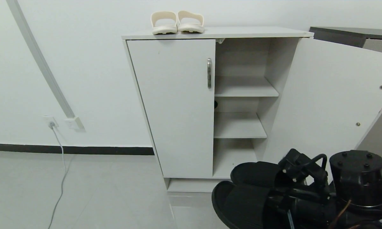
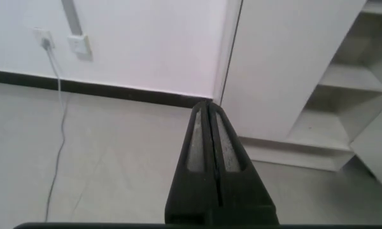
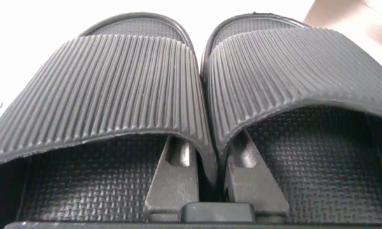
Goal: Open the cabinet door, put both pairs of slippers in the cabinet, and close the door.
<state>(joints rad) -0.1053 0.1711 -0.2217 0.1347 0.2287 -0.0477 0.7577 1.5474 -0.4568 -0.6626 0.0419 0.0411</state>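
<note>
A pair of black slippers [image 1: 242, 187] hangs low in front of the cabinet's open right half, held by my right gripper [image 1: 275, 190]. In the right wrist view the two fingers [image 3: 173, 181] reach under the ribbed straps and pinch the inner edges of both black slippers [image 3: 127, 83] together. A cream pair of slippers [image 1: 177, 23] rests on top of the white cabinet [image 1: 172, 108]. The right door [image 1: 331, 95] stands swung open; the left door with its metal handle [image 1: 209, 73] is closed. My left gripper [image 2: 212, 137] is shut and empty, above the floor left of the cabinet.
Three bare shelves [image 1: 242, 89] show inside the open half. A wall socket with a grey cable [image 1: 62, 159] trails onto the floor at the left. A dark-topped unit [image 1: 353, 35] stands behind the open door. Grey tiled floor [image 1: 82, 190] lies open to the left.
</note>
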